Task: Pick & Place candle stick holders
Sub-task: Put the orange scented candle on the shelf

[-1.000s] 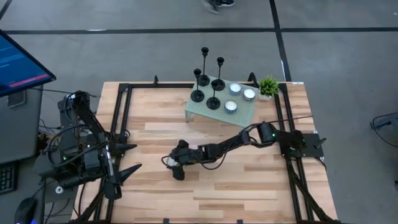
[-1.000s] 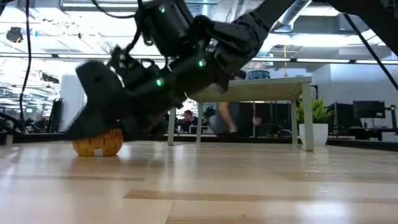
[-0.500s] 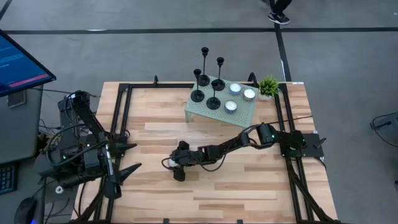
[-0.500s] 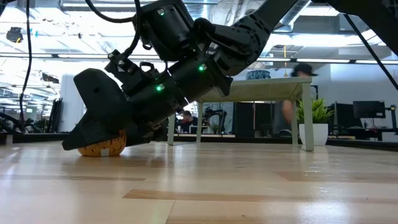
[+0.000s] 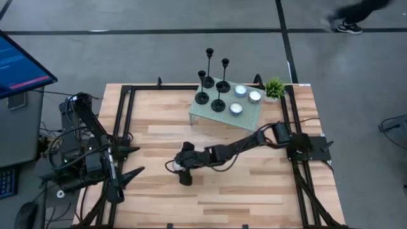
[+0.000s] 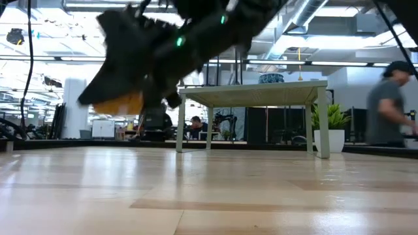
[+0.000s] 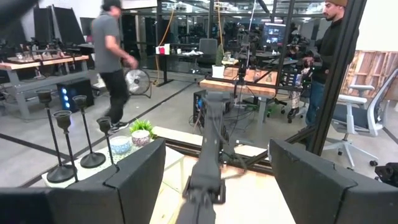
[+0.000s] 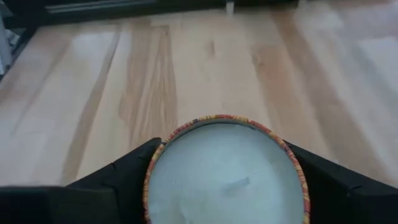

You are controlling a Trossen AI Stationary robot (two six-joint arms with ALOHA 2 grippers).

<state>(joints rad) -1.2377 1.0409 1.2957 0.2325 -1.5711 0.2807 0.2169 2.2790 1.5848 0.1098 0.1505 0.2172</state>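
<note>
I am working over a bare wooden counter (image 5: pixel 254 184), an open office behind it. My right claw (image 5: pixel 178 167) is gripping a round candle (image 8: pixel 225 177) clear of the boards. The holders (image 5: pixel 213 83) are standing upright on a tray (image 5: pixel 249 112) well beyond it. My left claw (image 5: pixel 130 162) is waiting spread at the counter's edge.

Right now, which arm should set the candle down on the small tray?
Right. The right tool already grips the candle, lifted off the table; the left tool waits open by its base, farther from the tray.
</note>
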